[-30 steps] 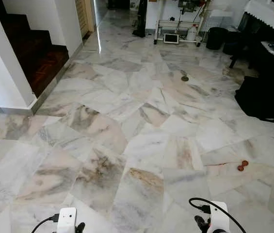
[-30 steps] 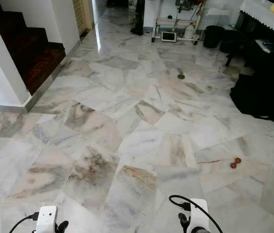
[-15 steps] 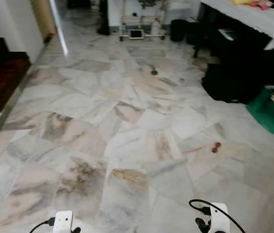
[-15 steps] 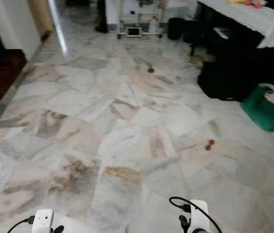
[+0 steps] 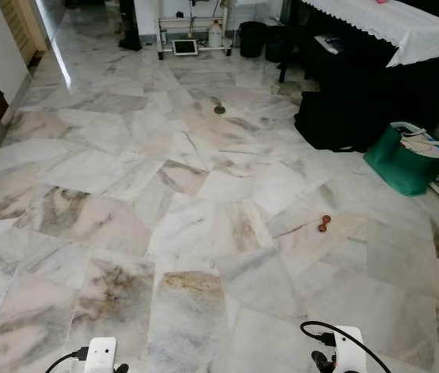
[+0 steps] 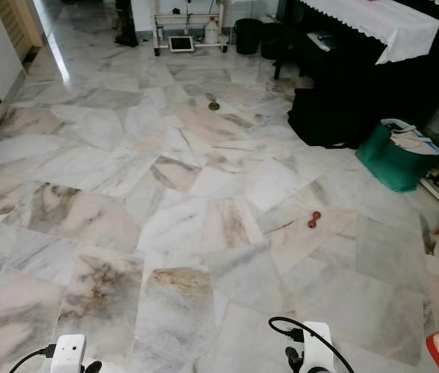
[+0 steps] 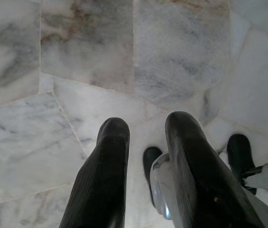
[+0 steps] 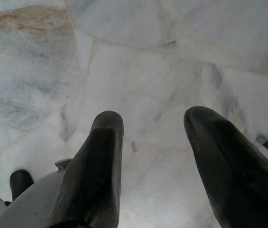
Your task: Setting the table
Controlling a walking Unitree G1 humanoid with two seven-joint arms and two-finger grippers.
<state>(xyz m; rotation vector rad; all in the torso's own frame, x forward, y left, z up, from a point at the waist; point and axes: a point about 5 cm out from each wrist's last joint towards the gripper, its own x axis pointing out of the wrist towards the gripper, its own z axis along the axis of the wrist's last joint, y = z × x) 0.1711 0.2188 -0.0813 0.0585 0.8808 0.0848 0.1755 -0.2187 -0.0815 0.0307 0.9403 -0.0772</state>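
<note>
A table with a white lace-edged cloth (image 5: pixel 390 19) stands at the far right, with dark furniture beneath it. Both arms hang low over the marble floor (image 5: pixel 165 210). In the head view their white wrists show at the lower edge, the left wrist (image 5: pixel 102 357) and the right wrist (image 5: pixel 349 356). My left gripper (image 7: pixel 145 126) is open with nothing but floor between its black fingers. My right gripper (image 8: pixel 153 116) is open wider and is likewise empty.
A green bag of papers (image 5: pixel 405 159) and a black bag (image 5: pixel 332 116) sit on the floor by the table. A small red-brown object (image 5: pixel 324 224) lies on the tiles, with a floor drain (image 5: pixel 219 109) farther off. A white cart (image 5: pixel 192 27) and a black bin (image 5: pixel 252 37) stand at the back.
The camera has turned to the right: the dark stairs slid off to the left, and the clothed table and green bag came into view. Both arms hang as before.
</note>
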